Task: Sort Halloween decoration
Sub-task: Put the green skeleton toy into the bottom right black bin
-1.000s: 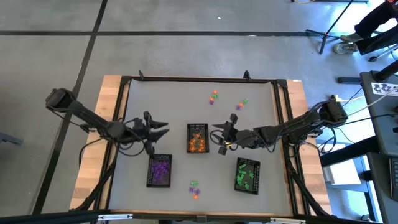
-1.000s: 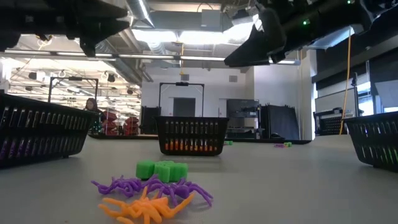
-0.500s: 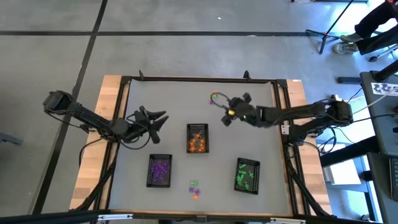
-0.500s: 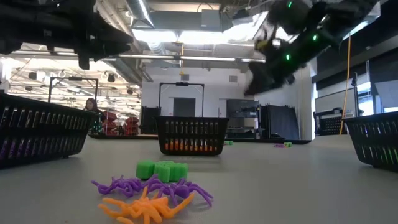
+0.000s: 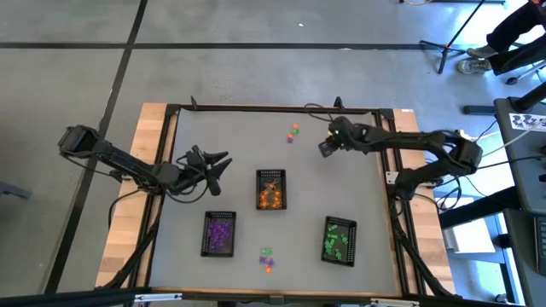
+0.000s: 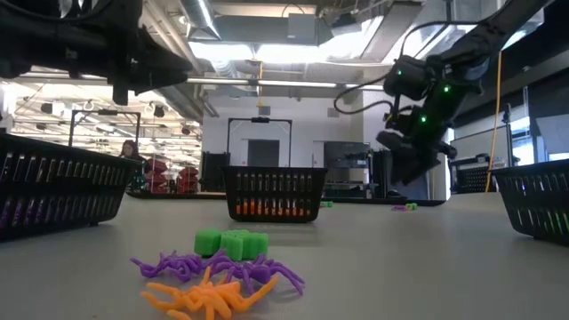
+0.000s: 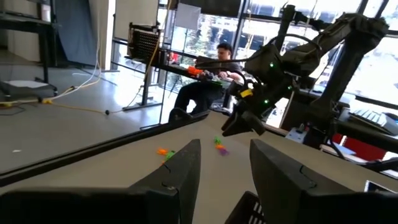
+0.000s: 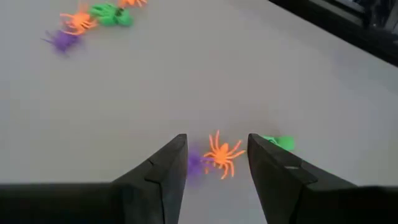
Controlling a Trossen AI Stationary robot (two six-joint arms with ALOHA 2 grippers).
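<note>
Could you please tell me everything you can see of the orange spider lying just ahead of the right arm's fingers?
The orange spider looks like a small moulded plastic toy with thin splayed legs, lying flat on the grey table. A purple trinket sits close beside it and a green piece lies nearby. The open right tool hovers above, touching nothing.

No readable text, labels, brands or numbers anywhere. White sheet [image 5: 531,120] at far right edge of the high view carries dark print, too small to read. Nothing legible on the trays, arms or table in any view.
</note>
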